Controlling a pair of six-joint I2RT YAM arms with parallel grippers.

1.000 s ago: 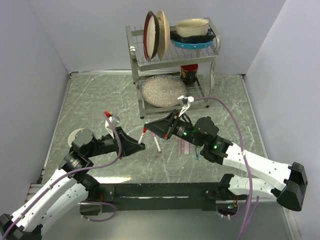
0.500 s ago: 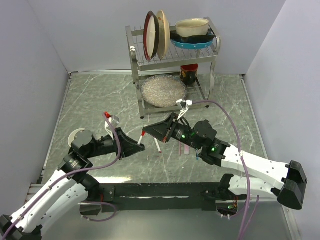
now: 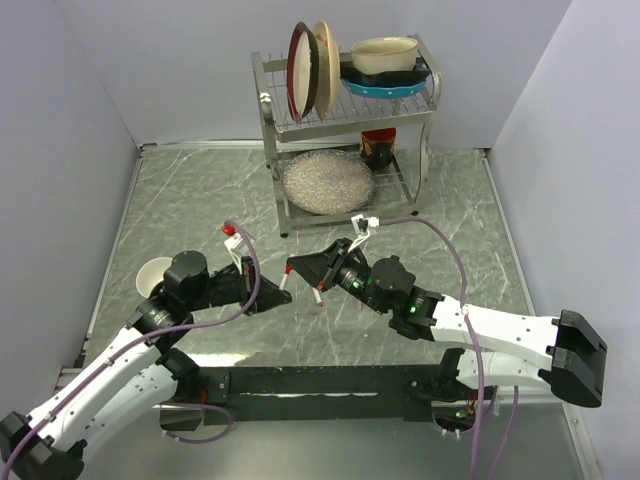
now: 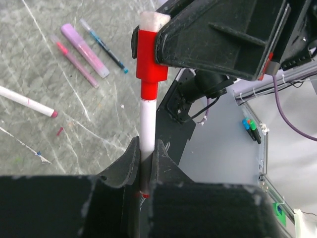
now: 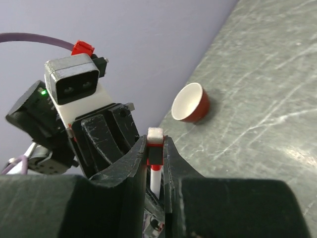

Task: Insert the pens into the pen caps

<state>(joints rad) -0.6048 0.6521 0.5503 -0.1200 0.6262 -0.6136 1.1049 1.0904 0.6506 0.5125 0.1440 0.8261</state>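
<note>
In clamped left end effector, pen

The left gripper hides the lower end of the white pen.

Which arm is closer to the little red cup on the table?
Left. The left arm lies right beside the cup; the right claw is off toward the middle.

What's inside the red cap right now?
The white pen enters the red cap from below. Its tip, and how deep it sits, are hidden by the cap's wall.
</note>
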